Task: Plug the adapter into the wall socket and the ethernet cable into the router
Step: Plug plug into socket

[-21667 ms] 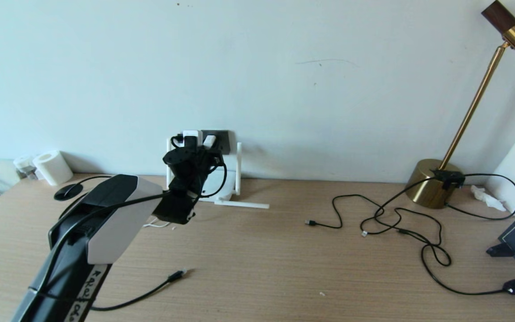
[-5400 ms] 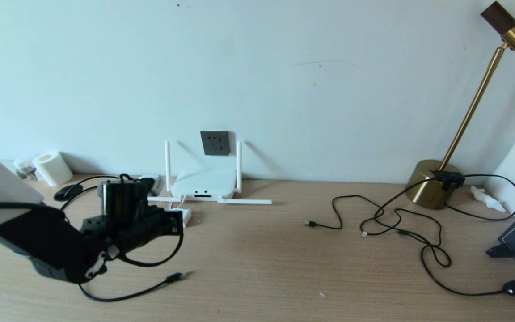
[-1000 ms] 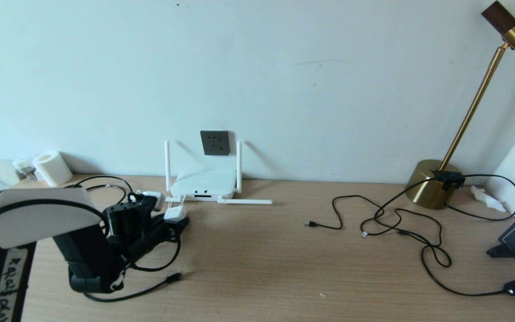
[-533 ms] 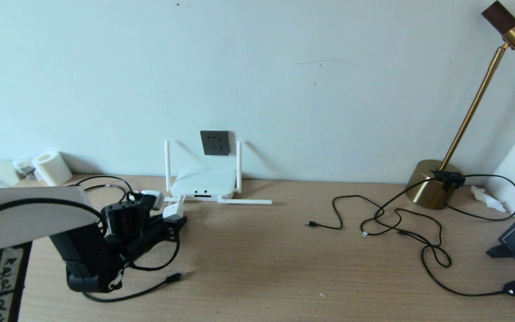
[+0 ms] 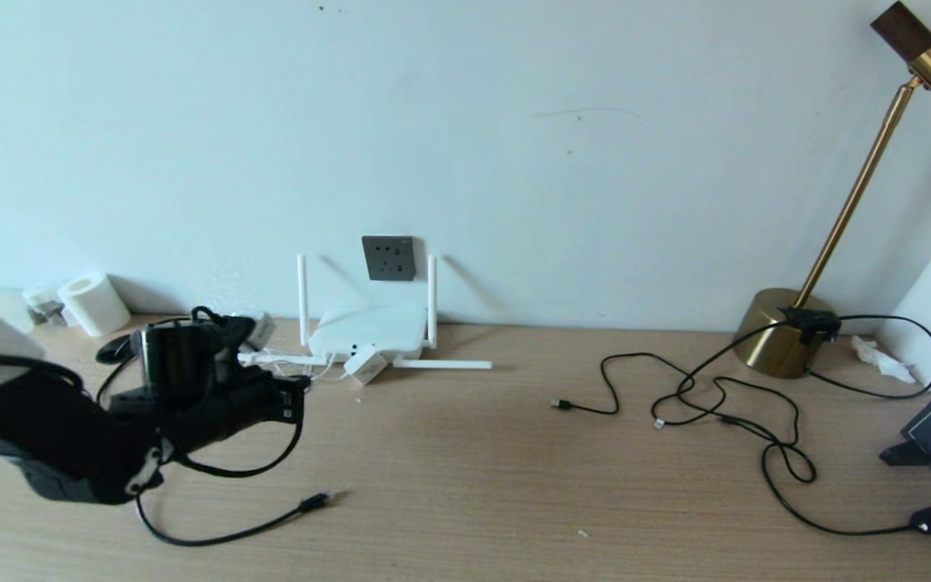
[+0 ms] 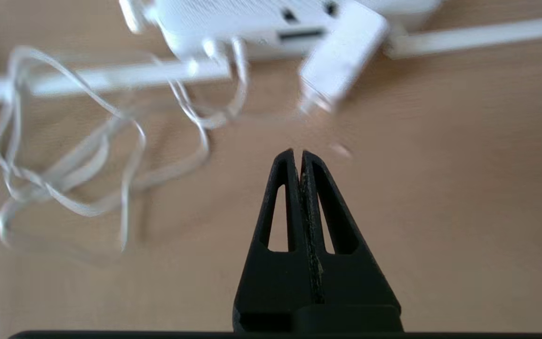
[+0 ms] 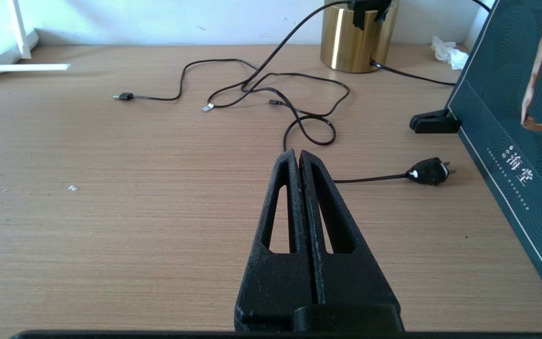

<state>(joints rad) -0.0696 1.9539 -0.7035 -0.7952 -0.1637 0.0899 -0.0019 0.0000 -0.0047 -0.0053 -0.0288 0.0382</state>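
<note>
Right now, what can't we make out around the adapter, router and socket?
- adapter prongs: left wrist view, blurred.
- router ports: head view too small; left wrist view blurred and partly behind the adapter.
- wall socket: absent from both wrist views.
- ethernet cable far end: head view, hidden behind the left gripper's arm.

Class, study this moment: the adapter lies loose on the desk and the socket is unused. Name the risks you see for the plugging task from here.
1. The left pincer is shut on nothing; the adapter lies tilted against the router, so a fresh grasp may nudge both.
2. The adapter's thin white cord lies in loose loops and could snag or tug when lifted to the wall socket.
3. The ethernet cable trails under the left arm and could be dragged.
</note>
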